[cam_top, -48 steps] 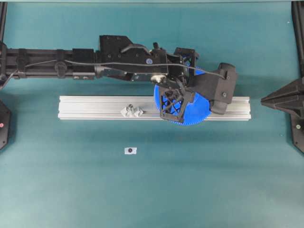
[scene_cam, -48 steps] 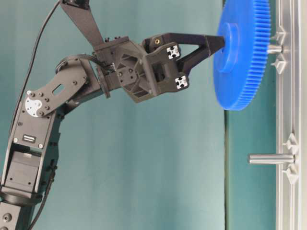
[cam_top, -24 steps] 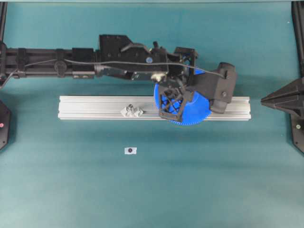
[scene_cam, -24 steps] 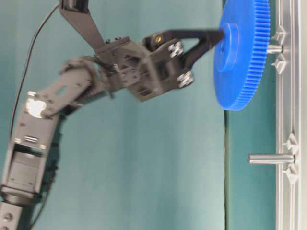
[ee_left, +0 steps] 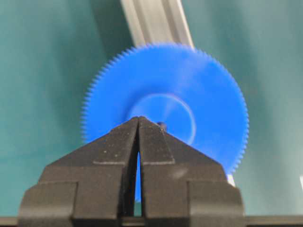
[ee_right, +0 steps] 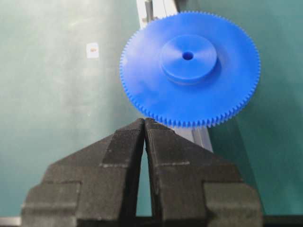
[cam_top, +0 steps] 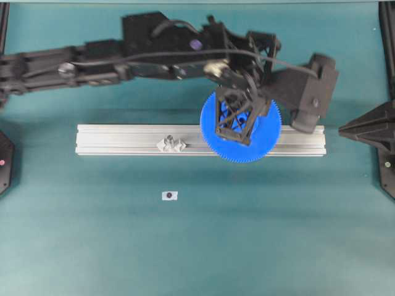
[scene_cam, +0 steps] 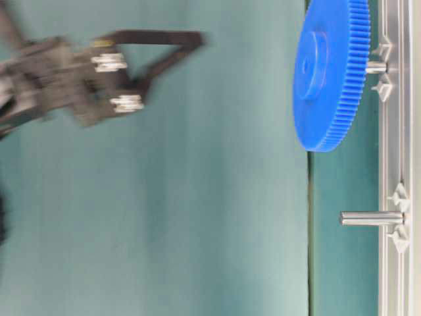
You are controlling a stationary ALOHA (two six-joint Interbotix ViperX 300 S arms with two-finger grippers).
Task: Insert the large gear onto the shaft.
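Currently the bright-blue toothed plastic gear [scene_cam: 332, 72] sits upper right, its axis horizontal; the left fingers [scene_cam: 191, 41], closed and empty, lie well apart leftward.

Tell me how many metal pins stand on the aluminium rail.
2: one short pin under the large gear, one taller bare shaft farther along the rail. None seems hidden.

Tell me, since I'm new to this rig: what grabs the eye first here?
The big blue gear, sitting on a short pin at one end of the aluminium rail, held by nothing. Next, the left pincer, shut and blurred, well clear of the gear. A taller bare pin stands further along the rail.
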